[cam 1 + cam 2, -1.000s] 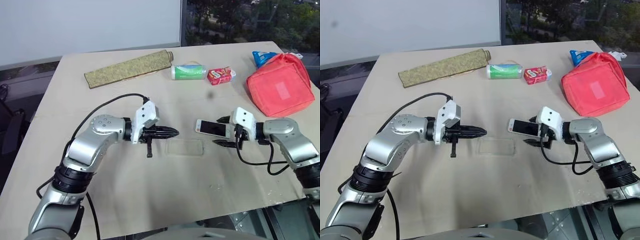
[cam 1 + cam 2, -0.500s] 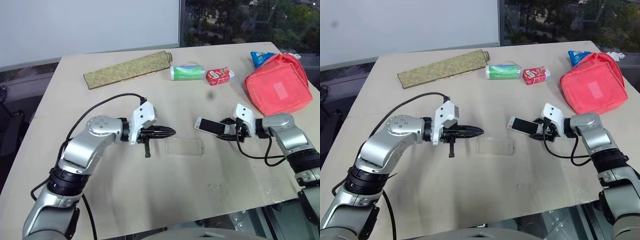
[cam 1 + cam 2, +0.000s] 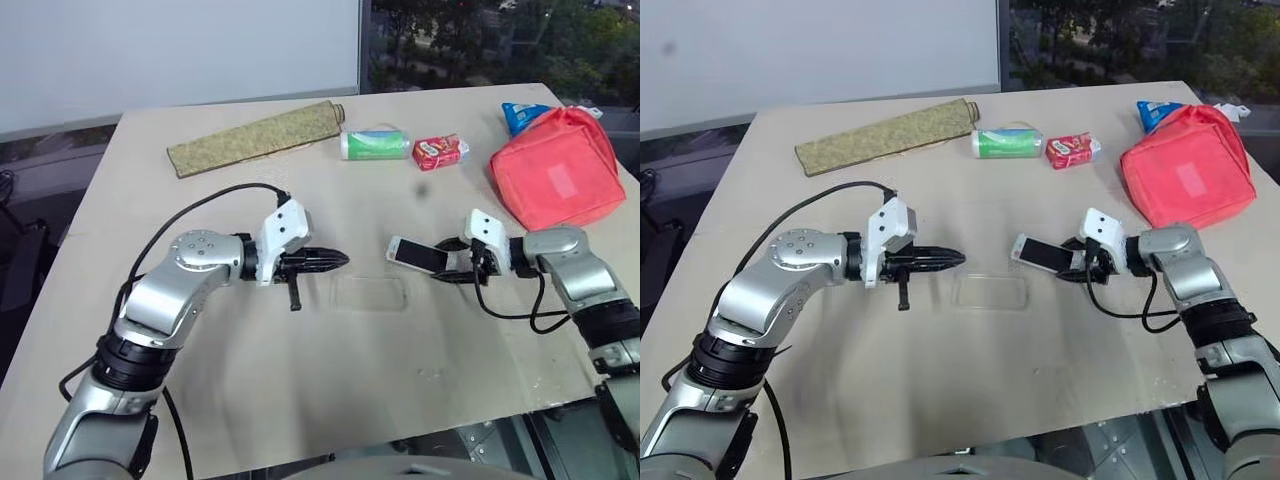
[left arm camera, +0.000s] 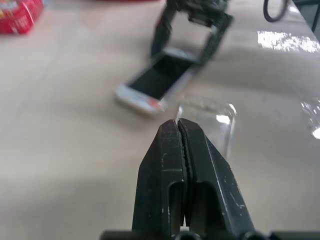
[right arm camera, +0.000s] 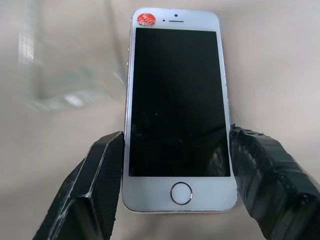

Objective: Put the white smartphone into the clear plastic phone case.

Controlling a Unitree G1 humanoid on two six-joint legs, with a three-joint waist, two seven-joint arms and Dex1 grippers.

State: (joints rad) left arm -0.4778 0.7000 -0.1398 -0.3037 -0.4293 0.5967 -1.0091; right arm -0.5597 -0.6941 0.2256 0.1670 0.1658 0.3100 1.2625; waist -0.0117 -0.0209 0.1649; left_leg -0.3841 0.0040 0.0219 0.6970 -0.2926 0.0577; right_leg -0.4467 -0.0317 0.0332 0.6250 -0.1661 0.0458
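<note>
Left arm: being held bent over the counter, its forearm reaching toward the right.
Left gripper: being kept fully closed, fingers pressed together with nothing between them, pointing at the case from just beside its left end.
Clear plastic phone case: lying flat and empty on the counter, between the two grippers.
White smartphone: being gripped screen-up by its long edges near the home button, tilted, its far end with a red sticker reaching over the counter just beyond the case's right end.
Right gripper: being held clamped on the white smartphone, pointing left and slightly downward.
Right arm: being held bent at the elbow, forearm crossing inward.
Writing: none being readable on the red snack packet or the green-and-white roll.
Red pouch: sitting closed at the far right.
</note>
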